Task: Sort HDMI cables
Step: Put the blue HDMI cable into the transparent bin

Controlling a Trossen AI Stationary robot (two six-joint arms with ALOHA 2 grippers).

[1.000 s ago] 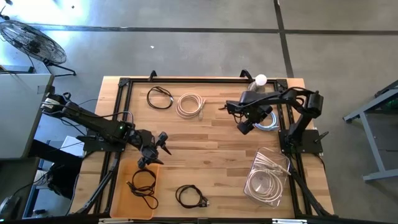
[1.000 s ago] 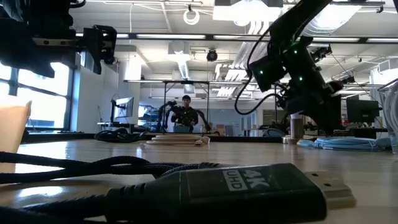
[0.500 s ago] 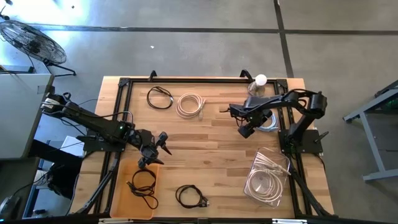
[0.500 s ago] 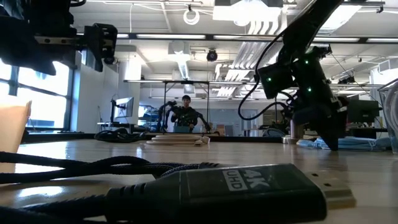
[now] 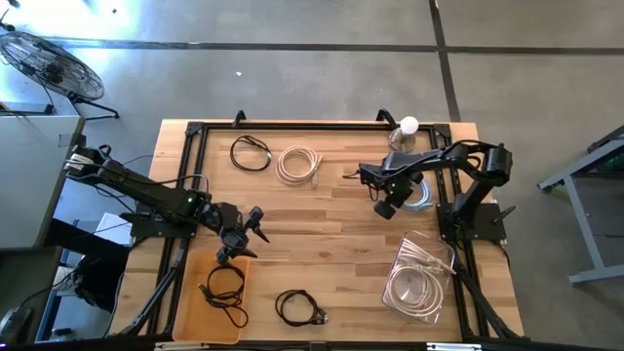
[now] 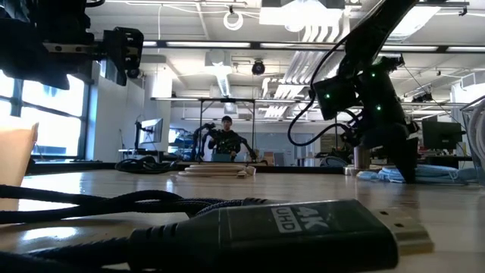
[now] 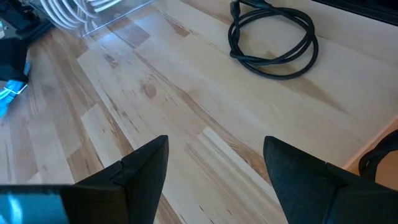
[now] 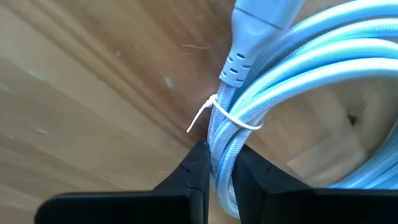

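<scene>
A pale blue HDMI cable coil lies at the table's far right, and my right gripper is shut on it. My left gripper hangs open over the far edge of the orange tray, which holds a black coil. Nothing is between its fingers. Loose on the table lie a black coil and a cream coil at the far side, and another black coil near the front edge. A clear container at the right front holds white coils. My right gripper pinches the coil's bundled strands between its two fingers, just beside the white tie and below the pale plug. The fingers come from above, slanting down, and lie across the strands. The coil rests flat on the table.
A bottle with a white cap stands at the far right, just behind the pale blue coil. A black frame borders the tabletop. In the low view a black plug lies close in front, and a person stands far back in the room.
My right gripper has come down and slightly toward the table's near edge, onto the pale blue coil, which still lies on the table.
</scene>
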